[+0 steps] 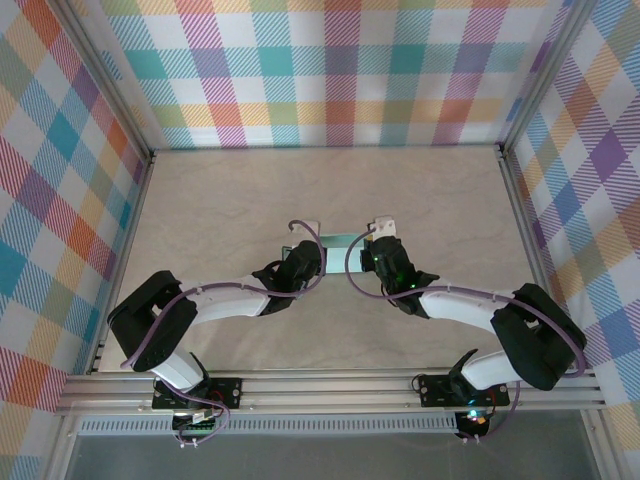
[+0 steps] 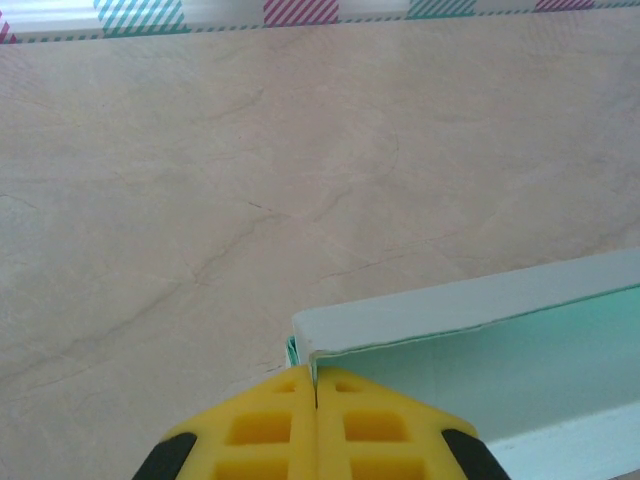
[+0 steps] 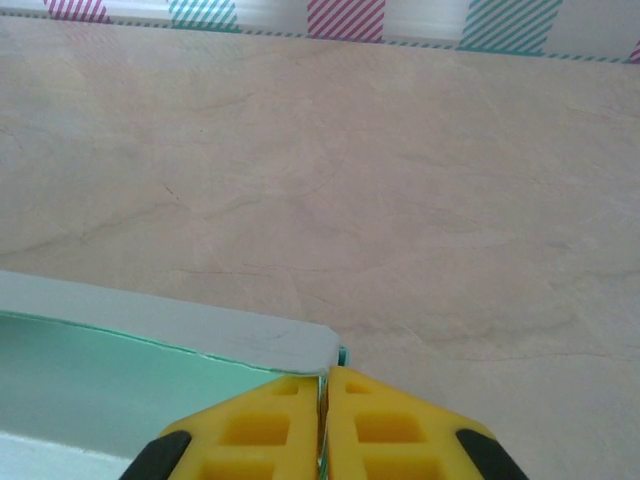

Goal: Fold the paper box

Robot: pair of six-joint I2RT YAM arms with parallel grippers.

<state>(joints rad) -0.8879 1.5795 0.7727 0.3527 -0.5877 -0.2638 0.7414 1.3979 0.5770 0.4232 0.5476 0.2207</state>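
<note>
Yellow fingers [image 2: 260, 430] of the left hand [image 2: 315, 378] sit pressed together at the bottom of the left wrist view. One end corner of the paper box [image 2: 470, 312] runs straight into the seam between them, so they look pinched shut on the thin end wall there. The right hand [image 3: 326, 378] does the same at the opposite end. Its pads are almost closed, with a sliver of mint card showing in the gap, so it grips that end wall. From above, the box is held up about mid-depth above the tabletop [image 1: 250, 200], between the two hands and largely covered by them.

It is pale mint card, partly formed into a shallow open trough, with one long wall raised and the inner floor visible. I judge it very light and likely to slide on the smooth tabletop at the slightest push once set down. The long walls are probably floppy along their length and firmer near the folded corners. It should crease or dent for good under a hard squeeze, and it could tear at the cut edges if the two ends are pulled apart or twisted against each other. The best hold looks like the one in use: a gentle pinch across a single wall's thickness, close to a corner.
</note>
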